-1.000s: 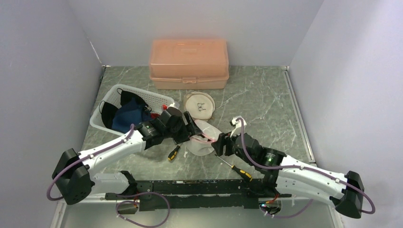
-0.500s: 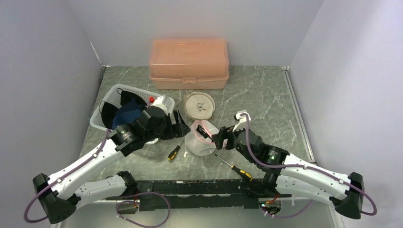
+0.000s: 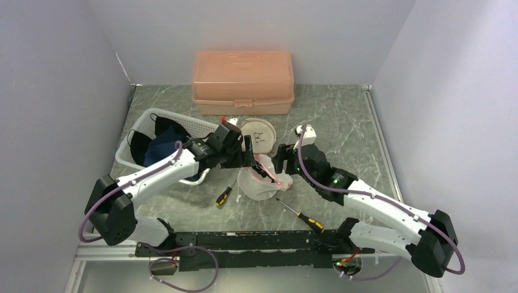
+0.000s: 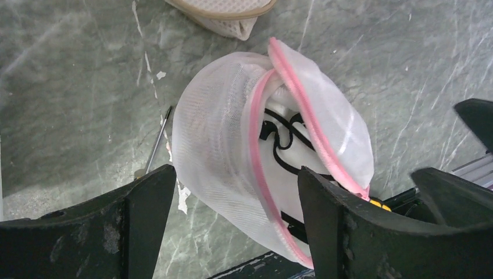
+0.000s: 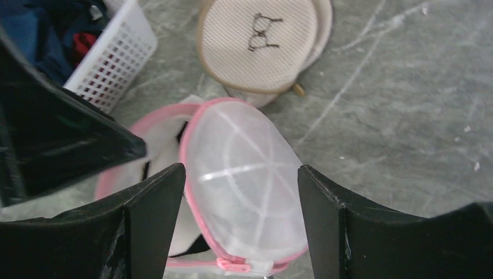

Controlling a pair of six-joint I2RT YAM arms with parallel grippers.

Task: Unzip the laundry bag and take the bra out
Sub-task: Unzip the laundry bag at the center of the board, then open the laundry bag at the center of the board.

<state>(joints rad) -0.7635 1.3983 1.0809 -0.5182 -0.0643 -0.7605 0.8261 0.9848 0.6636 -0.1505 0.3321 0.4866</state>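
The laundry bag [image 4: 221,145] is a white mesh dome with a pink zipper, lying unzipped with its flap [image 5: 244,168] lifted. Inside it shows the bra [image 4: 290,142], white with black straps. In the top view the bag [image 3: 259,186] lies mid-table between both arms. My left gripper [image 4: 235,200] hovers open over the bag's mouth, holding nothing, and sits at the bag's left rim [image 3: 249,156]. My right gripper [image 5: 241,200] is open over the flap, above the pink zipper pull [image 5: 232,265]. In the top view the right gripper [image 3: 282,165] is at the bag's far right side.
A beige round mesh pouch [image 3: 257,135] lies just beyond the bag. A white basket [image 3: 143,122] of dark clothes stands at the left. An orange lidded box [image 3: 242,82] stands at the back. Two screwdrivers [image 3: 223,196] [image 3: 300,215] lie in front of the bag.
The left gripper swung back towards the basket, then came forward over the bag. The right gripper moved away from me to the bag's far right side. The bag's flap now stands open.
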